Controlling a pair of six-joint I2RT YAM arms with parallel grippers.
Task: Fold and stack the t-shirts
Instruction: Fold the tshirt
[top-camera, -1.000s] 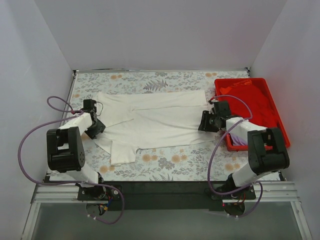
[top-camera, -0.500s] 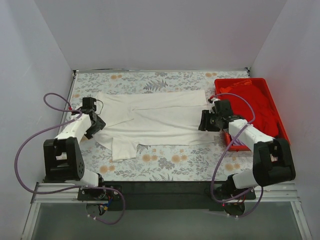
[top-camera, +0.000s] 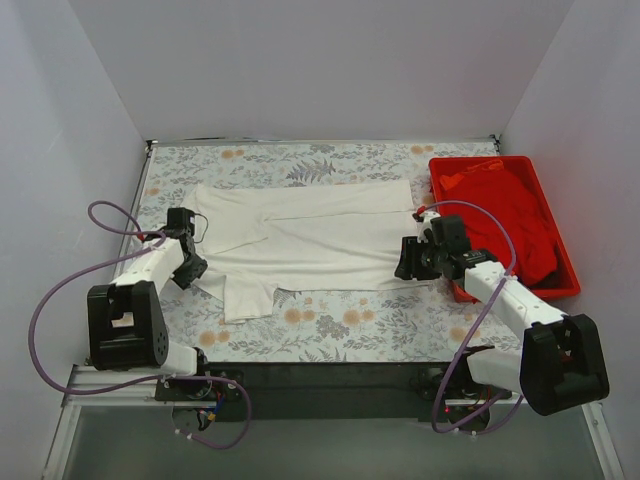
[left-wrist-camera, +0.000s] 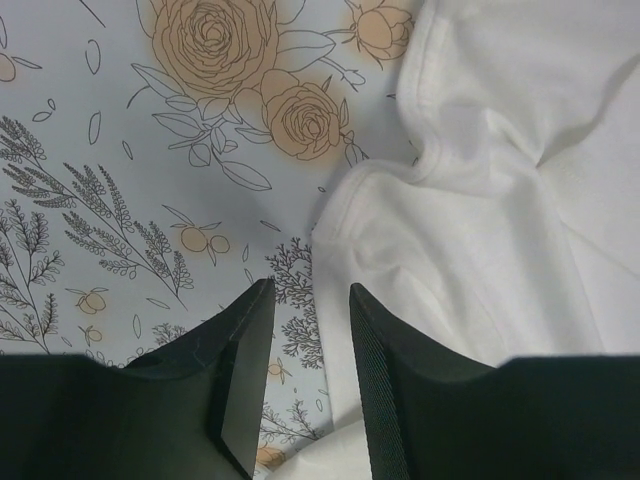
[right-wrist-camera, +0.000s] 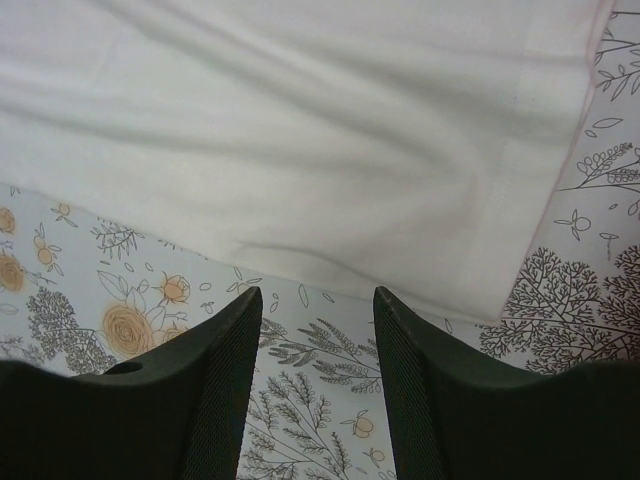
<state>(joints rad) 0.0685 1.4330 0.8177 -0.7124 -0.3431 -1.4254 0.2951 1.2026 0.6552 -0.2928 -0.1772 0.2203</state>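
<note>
Grey floral tablecloth (top-camera: 330, 320) covers the table before me, printed with orange roses and dark sprigs. Rigid red plastic tray (top-camera: 515, 165) rests on the cloth at two o'clock, near the right wall. White enclosure walls (top-camera: 320, 70) bound the table at nine, twelve and three o'clock. Black base strip (top-camera: 330, 375) runs along six o'clock.

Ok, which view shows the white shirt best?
Top external. There the whole white shirt is in sight, spread flat on the tablecloth between the two arms. The left wrist view shows only a rumpled edge of it. The right wrist view shows only a hemmed corner.
</note>
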